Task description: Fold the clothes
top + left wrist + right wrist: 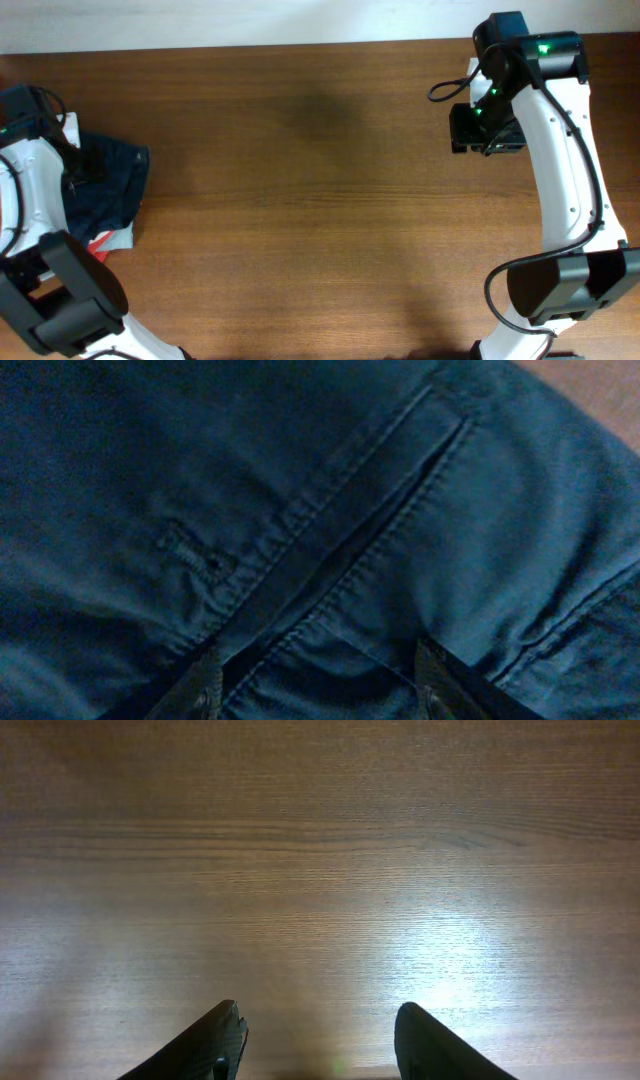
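Observation:
The dark navy-blue clothes (112, 180) lie bunched at the table's far left edge. In the left wrist view the cloth (330, 510) fills the frame, with stitched seams and a buttonhole showing. My left gripper (76, 165) is down over the garment; its two fingers (315, 685) are spread apart with cloth between them. My right gripper (487, 130) hangs over bare wood at the upper right, far from the garment. Its fingers (320, 1040) are open and empty.
A bit of red and white cloth (108, 240) peeks out below the navy garment at the left edge. The wooden table (320, 200) stretches between the two arms. A pale wall strip (250, 20) runs along the back edge.

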